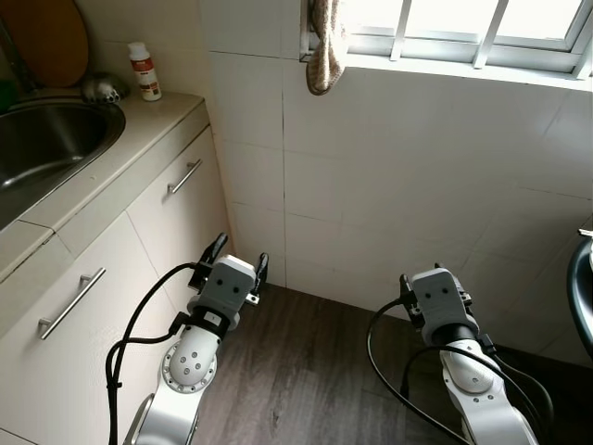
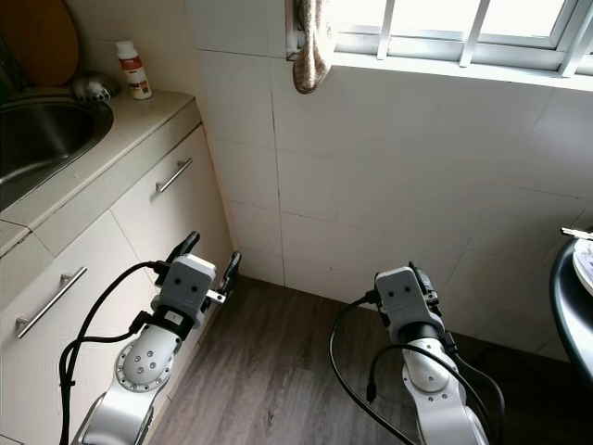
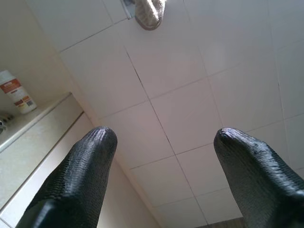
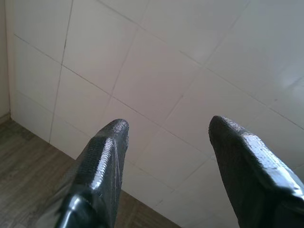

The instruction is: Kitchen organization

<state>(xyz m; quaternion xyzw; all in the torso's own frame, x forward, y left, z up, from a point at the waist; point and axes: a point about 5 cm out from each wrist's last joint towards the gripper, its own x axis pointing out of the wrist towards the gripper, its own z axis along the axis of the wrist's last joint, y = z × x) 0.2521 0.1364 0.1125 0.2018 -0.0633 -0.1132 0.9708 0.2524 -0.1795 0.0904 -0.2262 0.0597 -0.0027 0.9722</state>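
Observation:
A small white bottle (image 1: 144,71) with a red label stands at the back of the beige counter (image 1: 139,139), beside the steel sink (image 1: 46,139). A crumpled metal scourer (image 1: 102,88) lies next to it. My left gripper (image 1: 239,255) hangs low in front of the lower cabinet, open and holding nothing. My right gripper (image 4: 166,142) is low near the tiled wall, open and holding nothing. A cloth (image 1: 324,46) hangs from the window sill above.
White cabinet doors with bar handles (image 1: 185,176) run along the left. A brown round board (image 1: 46,37) leans behind the sink. A dark round table edge (image 2: 570,306) with a plate is at the far right. Wooden floor (image 1: 306,371) lies between the arms.

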